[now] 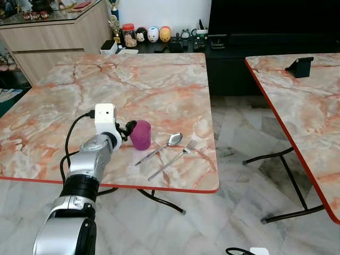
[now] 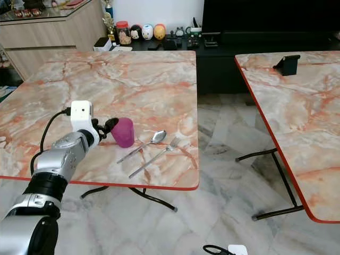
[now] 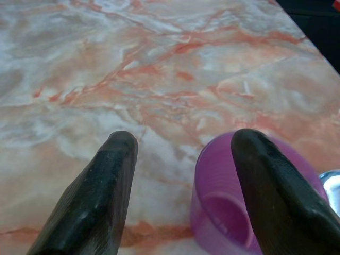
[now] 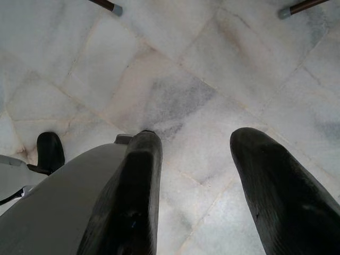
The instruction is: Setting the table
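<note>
A purple cup point(image 1: 141, 134) stands upright near the front edge of the marble table point(image 1: 122, 85). To its right lie a spoon point(image 1: 162, 146) and a fork point(image 1: 175, 158), side by side and slanted. My left gripper point(image 1: 126, 130) is open just left of the cup. In the left wrist view one finger point(image 3: 276, 196) overlaps the cup point(image 3: 223, 207) while the other finger point(image 3: 95, 202) is over bare tabletop, so the cup stands off to one side of the gap. My right gripper point(image 4: 194, 175) hangs open over the floor.
A second marble table point(image 1: 297, 101) stands to the right with a dark phone stand point(image 1: 299, 67) on it, and a tiled aisle lies between the tables. A low shelf behind holds jars and figurines point(image 1: 151, 35). A wooden counter point(image 1: 53, 37) is at the back left.
</note>
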You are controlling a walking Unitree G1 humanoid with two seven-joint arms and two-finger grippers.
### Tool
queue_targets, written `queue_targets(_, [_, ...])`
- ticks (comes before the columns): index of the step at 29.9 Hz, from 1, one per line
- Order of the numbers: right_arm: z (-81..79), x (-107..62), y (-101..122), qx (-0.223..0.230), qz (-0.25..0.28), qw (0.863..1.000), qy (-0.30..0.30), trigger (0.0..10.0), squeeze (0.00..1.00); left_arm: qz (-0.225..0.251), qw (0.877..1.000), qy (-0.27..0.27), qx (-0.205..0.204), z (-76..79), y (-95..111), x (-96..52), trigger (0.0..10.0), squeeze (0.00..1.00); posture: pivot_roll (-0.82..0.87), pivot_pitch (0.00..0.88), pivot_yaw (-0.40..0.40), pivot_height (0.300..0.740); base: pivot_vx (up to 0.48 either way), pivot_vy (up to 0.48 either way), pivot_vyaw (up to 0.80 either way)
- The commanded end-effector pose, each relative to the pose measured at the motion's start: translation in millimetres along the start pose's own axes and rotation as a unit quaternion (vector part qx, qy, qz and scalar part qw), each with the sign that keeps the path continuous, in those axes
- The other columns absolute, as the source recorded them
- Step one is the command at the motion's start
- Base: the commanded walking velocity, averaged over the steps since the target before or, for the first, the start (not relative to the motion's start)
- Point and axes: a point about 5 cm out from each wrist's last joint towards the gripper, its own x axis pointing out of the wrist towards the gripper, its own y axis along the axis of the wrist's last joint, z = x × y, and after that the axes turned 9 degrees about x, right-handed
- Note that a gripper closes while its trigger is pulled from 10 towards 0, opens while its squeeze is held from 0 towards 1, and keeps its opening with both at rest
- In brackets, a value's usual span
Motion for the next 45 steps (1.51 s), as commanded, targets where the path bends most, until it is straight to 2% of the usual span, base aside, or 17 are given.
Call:
queue_targets(1, [-1.2,-0.4,-3,0.000,-0.004,1.000,0.002,10.0,0.00,-0.014,1.000,0.000,-0.006,-3.1,-1,1.1,10.0,0.00,-0.03,0.000,0.054,0.732,0.000,0.000,0.00])
queue_targets(7, [-1.4,-0.4,-3,0.000,-0.004,1.000,0.002,10.0,0.00,-0.041,0.999,-0.014,0.007,-3.5,-4,2.7,10.0,0.00,-0.03,0.000,0.055,0.732,0.000,0.000,0.00])
queue_targets(10, [-1.5,-0.4,-3,0.000,-0.004,1.000,0.002,10.0,0.00,-0.048,0.999,-0.023,-0.007,-2.0,-5,3.1,10.0,0.00,-0.03,0.000,0.056,0.732,0.000,0.000,0.00])
queue_targets(18, [-1.5,-0.4,-3,0.001,-0.005,1.000,0.002,10.0,0.00,-0.047,0.998,-0.030,-0.009,2.5,-2,6.1,10.0,0.00,-0.03,0.000,0.057,0.732,0.000,0.000,0.00])
queue_targets(27, [-1.6,-0.5,-4,0.001,-0.006,1.000,0.003,10.0,0.00,-0.037,0.999,-0.035,-0.005,5.8,12,12.6,10.0,0.00,-0.04,0.000,0.063,0.732,0.000,0.000,0.00])
queue_targets(45, [-1.8,-0.4,-4,-0.001,-0.007,1.000,0.004,10.0,0.00,-0.036,0.999,-0.026,0.015,-1.7,18,11.1,10.0,0.00,-0.03,0.000,0.060,0.732,0.000,0.000,0.00])
